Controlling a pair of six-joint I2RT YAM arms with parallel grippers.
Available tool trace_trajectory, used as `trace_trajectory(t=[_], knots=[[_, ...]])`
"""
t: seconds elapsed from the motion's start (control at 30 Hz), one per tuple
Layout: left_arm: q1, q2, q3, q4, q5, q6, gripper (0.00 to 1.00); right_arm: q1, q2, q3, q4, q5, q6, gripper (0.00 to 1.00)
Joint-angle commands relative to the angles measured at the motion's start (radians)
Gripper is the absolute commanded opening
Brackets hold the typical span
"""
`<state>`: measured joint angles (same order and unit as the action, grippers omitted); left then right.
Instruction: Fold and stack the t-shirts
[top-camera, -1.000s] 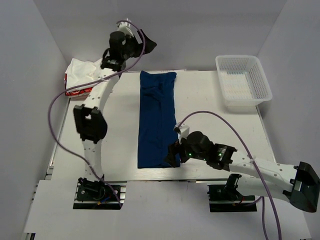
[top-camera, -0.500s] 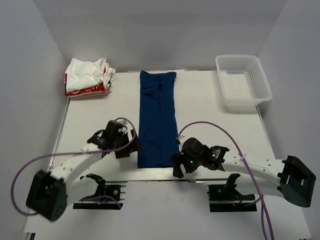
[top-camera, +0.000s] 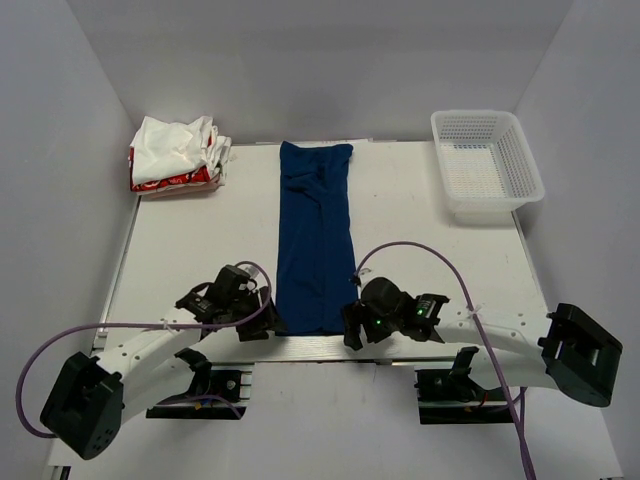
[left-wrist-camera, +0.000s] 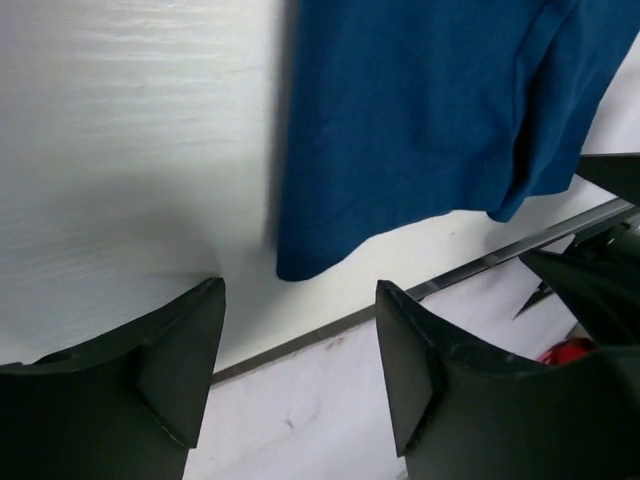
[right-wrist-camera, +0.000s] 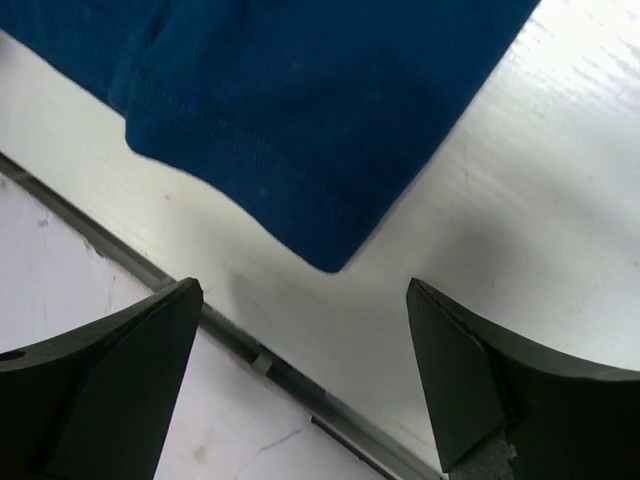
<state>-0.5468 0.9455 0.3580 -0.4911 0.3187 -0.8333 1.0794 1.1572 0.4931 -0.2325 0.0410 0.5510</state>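
The navy t-shirt (top-camera: 315, 240) is half folded. The left gripper (left-wrist-camera: 298, 305) and right gripper (right-wrist-camera: 303, 295), jaws open, hover by its corners at the table (top-camera: 190, 240) near edge. Next, I think, pinch both corners

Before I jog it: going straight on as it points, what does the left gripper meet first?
Probably the navy t-shirt, its near corner just ahead of the left gripper; depth unclear.
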Motion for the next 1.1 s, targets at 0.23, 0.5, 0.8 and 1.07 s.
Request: trace_trajectory(t=[0.23, 0.5, 0.8, 1.07], knots=[[-0.091, 0.165, 0.009, 0.138, -0.018, -0.013, 0.39, -0.003, 0.061, -0.03, 0.099, 0.011, 0.052, 0.69], [-0.1, 0.188, 0.071, 0.082, -0.142, -0.013, 0.0, -0.004, 0.058, -0.041, 0.131, 0.086, 0.055, 0.32], [-0.1, 0.121, 0.096, 0.16, -0.156, 0.026, 0.0, -0.007, 0.046, -0.007, 0.156, 0.158, 0.049, 0.0], [-0.1, 0.079, 0.145, 0.2, -0.158, 0.046, 0.0, -0.01, -0.013, 0.051, 0.182, 0.215, -0.005, 0.0]])
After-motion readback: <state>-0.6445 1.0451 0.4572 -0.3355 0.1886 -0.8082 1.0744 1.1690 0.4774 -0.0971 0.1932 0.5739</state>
